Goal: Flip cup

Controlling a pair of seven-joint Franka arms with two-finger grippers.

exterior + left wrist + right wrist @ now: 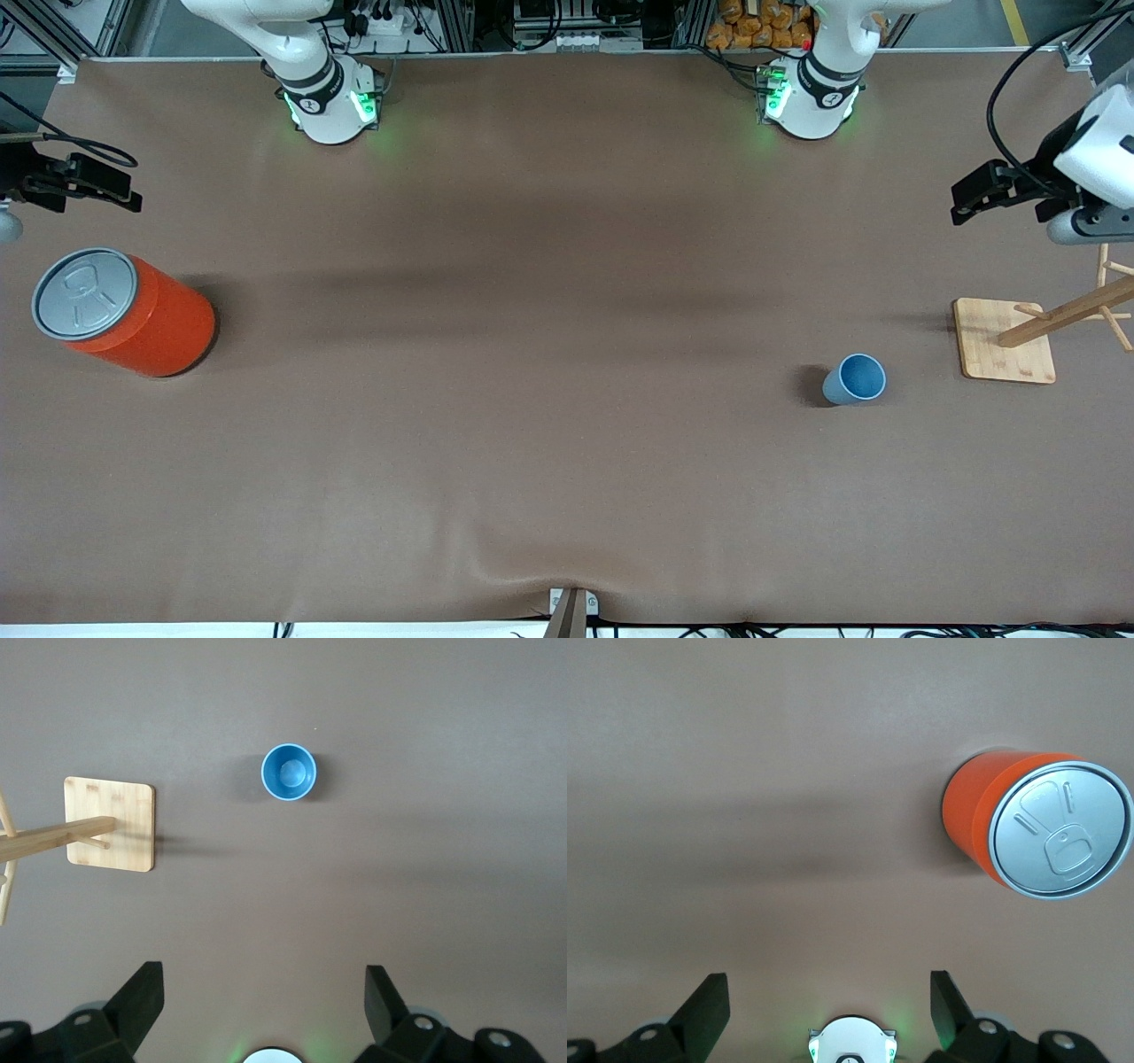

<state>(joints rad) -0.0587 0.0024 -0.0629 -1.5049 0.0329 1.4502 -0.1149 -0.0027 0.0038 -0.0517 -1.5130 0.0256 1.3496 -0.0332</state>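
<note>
white arms, black joint bands, green base lights (both bases); black fingers (142, 1001), black cables.

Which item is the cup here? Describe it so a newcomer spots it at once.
Go to the left arm's end of the table, where a wooden rack stands on a square bamboo base. The cup stands upright beside that base, mouth up. It is small, light blue and handleless, far smaller than the orange can.
</note>
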